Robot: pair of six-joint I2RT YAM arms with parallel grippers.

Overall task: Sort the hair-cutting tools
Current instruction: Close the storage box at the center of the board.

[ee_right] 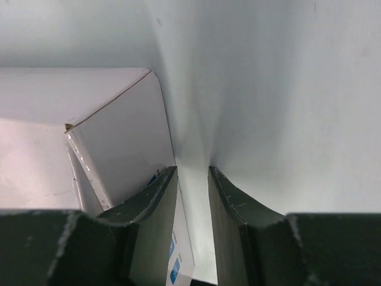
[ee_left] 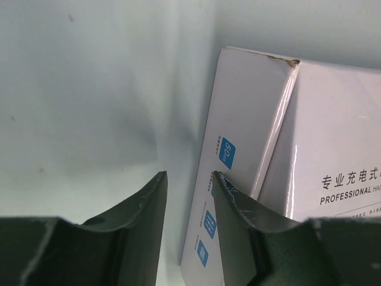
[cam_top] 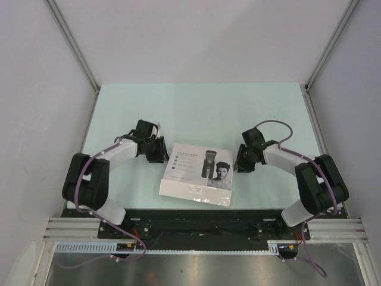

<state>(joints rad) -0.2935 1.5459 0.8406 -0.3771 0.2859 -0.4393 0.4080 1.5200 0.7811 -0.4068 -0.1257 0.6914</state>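
Observation:
The hair-cutting tools are out of view. A flat white box with a printed lid lies shut in the middle of the table. My left gripper sits low at the box's left side. In the left wrist view its jaws stand a little apart, and the box's labelled side wall runs into the gap. My right gripper sits at the box's right side. Its jaws also stand a little apart, over the box's edge and bare table. Neither grips anything.
The pale green table stretches behind the box. White enclosure walls rise on the left, right and back. A black mounting rail with the arm bases runs along the near edge.

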